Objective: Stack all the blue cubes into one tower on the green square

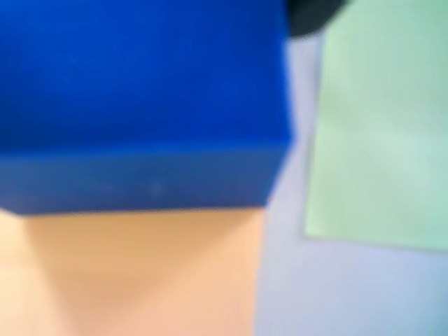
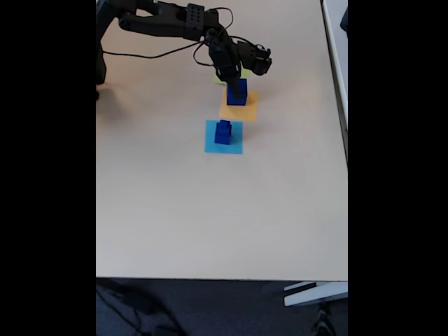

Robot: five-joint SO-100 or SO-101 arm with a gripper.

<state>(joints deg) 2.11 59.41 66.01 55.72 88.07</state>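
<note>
A blue cube (image 2: 236,92) sits on the orange square (image 2: 239,109) in the upper middle of the fixed view, with the gripper (image 2: 233,82) over its top; whether the jaws grasp it I cannot tell. The green square (image 2: 242,73) peeks out just behind, and a small tower (image 2: 223,131) stands on the light-blue square (image 2: 224,145) below.

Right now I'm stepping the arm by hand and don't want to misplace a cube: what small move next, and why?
Probably carry the large blue cube away from the orange square toward the green square. The gripper is down at that cube, apparently gripping it, and the cube sits over orange in the wrist view, while green lies just beside it, mostly hidden behind the arm in the fixed view.
</note>
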